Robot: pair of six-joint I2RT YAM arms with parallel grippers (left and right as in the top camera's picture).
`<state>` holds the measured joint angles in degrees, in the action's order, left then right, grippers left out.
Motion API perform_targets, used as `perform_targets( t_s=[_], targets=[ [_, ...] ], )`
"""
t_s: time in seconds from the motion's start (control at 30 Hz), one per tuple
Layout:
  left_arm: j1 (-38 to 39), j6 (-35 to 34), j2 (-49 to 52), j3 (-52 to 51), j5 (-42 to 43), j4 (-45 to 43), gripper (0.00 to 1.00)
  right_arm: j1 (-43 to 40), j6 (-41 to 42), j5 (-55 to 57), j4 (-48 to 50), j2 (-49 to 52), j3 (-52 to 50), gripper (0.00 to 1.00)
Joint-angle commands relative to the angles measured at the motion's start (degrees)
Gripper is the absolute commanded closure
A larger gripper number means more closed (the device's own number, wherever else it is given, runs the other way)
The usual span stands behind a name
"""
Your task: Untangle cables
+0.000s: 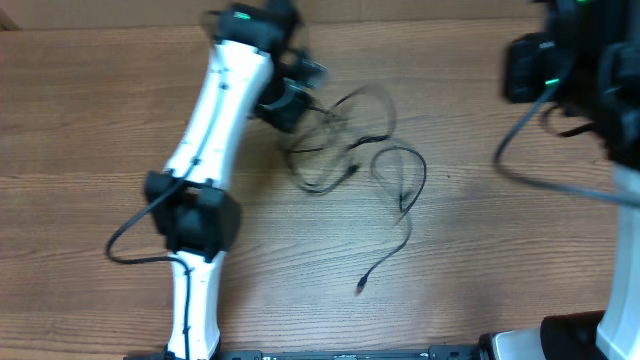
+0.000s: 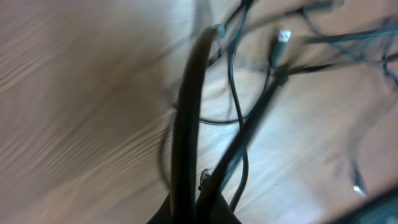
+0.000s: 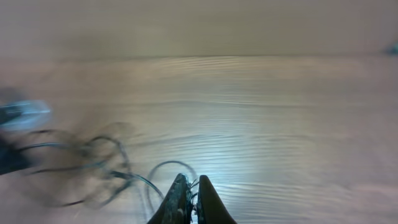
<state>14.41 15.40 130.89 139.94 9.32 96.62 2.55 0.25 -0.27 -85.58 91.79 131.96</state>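
You are watching the left gripper [image 2: 194, 208] clenching on strands of the thin black flexible cables [image 1: 345, 150]. The cables are in a loose tangle, lifted partly off the brown wood-grain table [image 1: 100, 150]. One plug end is trailing toward the table's near edge. The right gripper [image 3: 189, 202] is hovering well apart from the tangle, its jaws pressed together and grasping nothing.

Two robot arms [image 1: 215, 130] [image 1: 625, 235], one wooden table [image 1: 80, 120], and one tangle of cables [image 1: 345, 150] (strand count unclear).
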Motion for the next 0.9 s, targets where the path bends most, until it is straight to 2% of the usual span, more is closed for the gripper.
perform_targets(
  t_s=[0.0, 0.23, 0.43, 0.53, 0.7, 0.87],
  targets=[
    [-8.6, -10.7, -8.6, 0.3, -8.3, 0.2, 0.96, -9.9, -1.0, -6.4, 0.4, -1.4, 1.2, 0.96],
    [-19.5, -15.6, -15.5, 0.3, -7.2, 0.2, 0.96, -24.8, -0.8, -17.1, 1.6, -1.3, 1.2, 0.96],
    [-20.5, -14.5, -18.9, 0.3, -1.3, 0.1, 0.96, -23.1, -0.8, -19.5, 1.1, -1.1, 0.7, 0.96],
    [-17.2, -13.7, -18.7, 0.3, 4.6, -0.7, 0.96, -19.2, -1.0, -19.3, 0.5, -1.1, 0.7, 0.96],
    [-6.6, -13.7, -18.7, 0.3, 11.4, -4.6, 0.96, -12.3, -1.0, -19.3, -0.4, -1.1, 0.7, 0.96],
    [3.1, -13.8, -18.7, 0.3, 11.3, -6.2, 0.96, -7.6, -1.0, -19.3, -0.8, -0.9, 0.7, 0.96]
  ],
)
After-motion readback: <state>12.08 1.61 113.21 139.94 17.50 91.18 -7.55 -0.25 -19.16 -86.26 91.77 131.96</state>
